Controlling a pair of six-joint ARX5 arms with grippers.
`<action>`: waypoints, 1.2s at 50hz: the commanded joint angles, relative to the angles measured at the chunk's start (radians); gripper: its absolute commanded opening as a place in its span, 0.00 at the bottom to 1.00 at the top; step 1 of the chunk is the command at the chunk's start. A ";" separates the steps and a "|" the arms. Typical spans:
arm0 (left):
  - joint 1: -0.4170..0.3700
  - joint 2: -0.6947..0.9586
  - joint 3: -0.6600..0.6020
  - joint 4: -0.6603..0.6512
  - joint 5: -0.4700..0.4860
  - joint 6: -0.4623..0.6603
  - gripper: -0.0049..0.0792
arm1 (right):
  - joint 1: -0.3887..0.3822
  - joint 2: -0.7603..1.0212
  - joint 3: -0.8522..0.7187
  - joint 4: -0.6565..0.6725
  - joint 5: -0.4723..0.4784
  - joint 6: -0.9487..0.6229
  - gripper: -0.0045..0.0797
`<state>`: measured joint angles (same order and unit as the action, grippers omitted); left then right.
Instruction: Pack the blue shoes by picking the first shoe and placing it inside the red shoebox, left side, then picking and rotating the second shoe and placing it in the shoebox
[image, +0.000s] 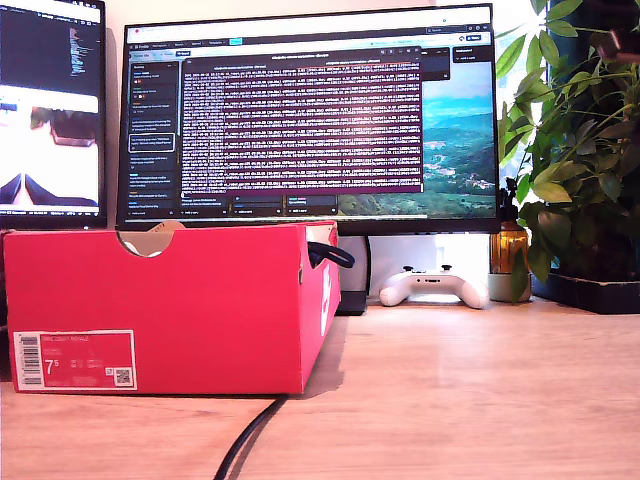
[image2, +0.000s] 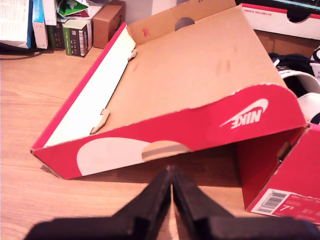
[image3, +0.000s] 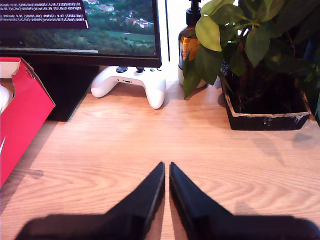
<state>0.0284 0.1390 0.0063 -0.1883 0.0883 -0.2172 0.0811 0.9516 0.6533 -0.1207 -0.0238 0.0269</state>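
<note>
On the wooden desk (image: 450, 380) before your monitor (image: 308, 115), the red shoebox (image: 160, 310) sits at the exterior view's left, long axis running toward the screens; my first gripper (image2: 171, 172) and my second gripper (image3: 167, 167) are clenched empty

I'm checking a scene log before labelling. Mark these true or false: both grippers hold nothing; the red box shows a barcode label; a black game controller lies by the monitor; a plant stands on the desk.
1. My first gripper and my second gripper hold nothing: true.
2. The red cardboard shoebox bears a white barcode label: true.
3. The game controller is black: false, it is white.
4. No plant is present: false, a leafy potted plant stands at the exterior view's right.
</note>
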 joint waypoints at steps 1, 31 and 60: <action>-0.002 -0.003 -0.031 -0.020 0.005 0.008 0.03 | 0.013 -0.018 -0.041 0.013 -0.003 0.005 0.05; -0.002 -0.003 -0.031 -0.020 0.005 0.008 0.03 | 0.008 -0.307 -0.377 0.302 -0.003 0.029 0.05; -0.002 -0.003 -0.031 -0.020 0.005 0.008 0.03 | -0.131 -0.612 -0.597 0.291 -0.036 0.082 0.05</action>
<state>0.0284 0.1390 0.0063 -0.1883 0.0883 -0.2172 -0.0452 0.3634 0.0921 0.1642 -0.0467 0.1055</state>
